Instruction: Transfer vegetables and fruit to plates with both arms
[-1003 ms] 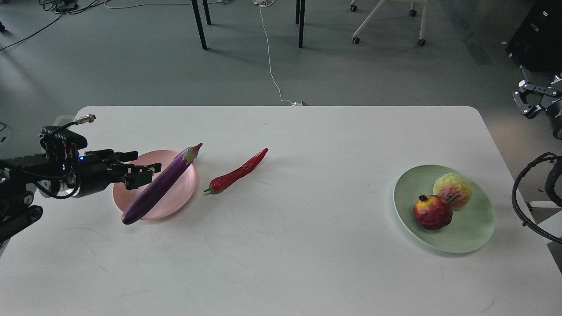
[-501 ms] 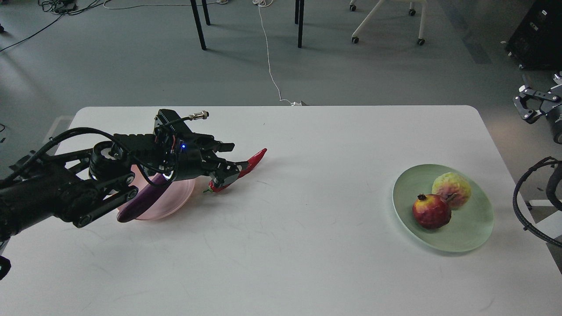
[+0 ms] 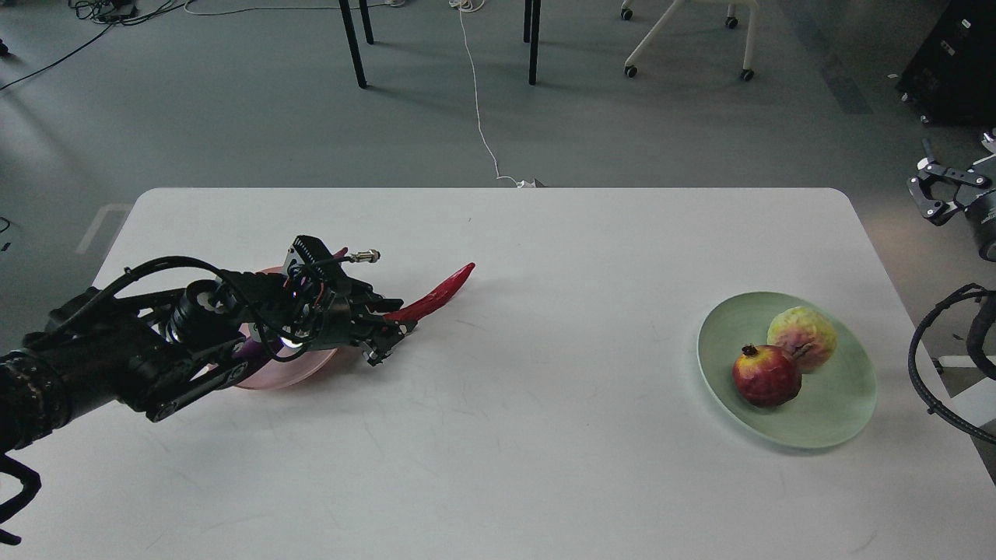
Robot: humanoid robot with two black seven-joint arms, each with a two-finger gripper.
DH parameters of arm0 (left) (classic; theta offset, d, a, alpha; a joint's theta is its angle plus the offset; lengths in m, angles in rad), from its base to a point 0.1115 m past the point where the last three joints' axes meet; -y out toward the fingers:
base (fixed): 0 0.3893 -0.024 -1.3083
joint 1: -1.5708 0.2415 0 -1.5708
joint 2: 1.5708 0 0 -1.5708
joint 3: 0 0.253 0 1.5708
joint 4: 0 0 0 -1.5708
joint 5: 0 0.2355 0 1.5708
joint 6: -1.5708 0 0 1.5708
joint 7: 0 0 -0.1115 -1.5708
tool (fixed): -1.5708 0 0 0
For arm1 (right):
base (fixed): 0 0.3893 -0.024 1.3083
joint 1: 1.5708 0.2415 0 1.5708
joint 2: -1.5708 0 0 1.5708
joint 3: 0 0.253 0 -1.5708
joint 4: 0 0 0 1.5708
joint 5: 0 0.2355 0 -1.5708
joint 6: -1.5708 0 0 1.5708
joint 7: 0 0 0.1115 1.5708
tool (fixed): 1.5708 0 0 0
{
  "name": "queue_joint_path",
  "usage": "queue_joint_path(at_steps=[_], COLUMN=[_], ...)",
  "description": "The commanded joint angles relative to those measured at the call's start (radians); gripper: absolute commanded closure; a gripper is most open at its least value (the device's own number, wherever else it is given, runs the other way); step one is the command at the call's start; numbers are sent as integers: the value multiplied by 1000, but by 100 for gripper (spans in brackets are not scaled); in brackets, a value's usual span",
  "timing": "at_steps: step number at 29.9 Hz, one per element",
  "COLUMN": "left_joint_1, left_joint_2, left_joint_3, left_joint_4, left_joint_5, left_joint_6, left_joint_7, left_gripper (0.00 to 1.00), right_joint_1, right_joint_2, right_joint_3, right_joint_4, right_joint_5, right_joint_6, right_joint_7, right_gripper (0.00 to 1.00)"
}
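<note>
On the white table (image 3: 545,435), left gripper (image 3: 387,330) closing on the chili pepper's (image 3: 436,292) stem end.

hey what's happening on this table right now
The robot is sorting produce onto two plates. Its left gripper is down at the stem end of the red chili pepper, which lies on the white table beside the pink plate; whether it has a grip yet is unclear. The arm hides most of that plate and the eggplant on it. The pomegranate and the yellow-green fruit sit on the green plate. The right gripper is off the table's right side.
</note>
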Motion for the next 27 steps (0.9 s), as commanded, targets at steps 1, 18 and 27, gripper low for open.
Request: queue_joint_path(at_steps=[1, 18, 27], left_joint_1=[-4, 85, 179], left_joint_2=[6, 528, 529], left_joint_3=[4, -38, -42], left_joint_4=[-11, -289, -228], left_joint_5=[-14, -208, -244], left_joint_6=[0, 134, 138], left_joint_7=[-3, -14, -40], left_gripper=[85, 85, 61], right_joint_1=[0, -1, 8], right_joint_2=[0, -11, -3], right_joint_3=[0, 0, -3], right_joint_4=[0, 1, 8], right_joint_5=[-2, -2, -3], right_joint_6=[0, 0, 0], right_joint_7=[0, 0, 0], right_gripper=[0, 0, 0])
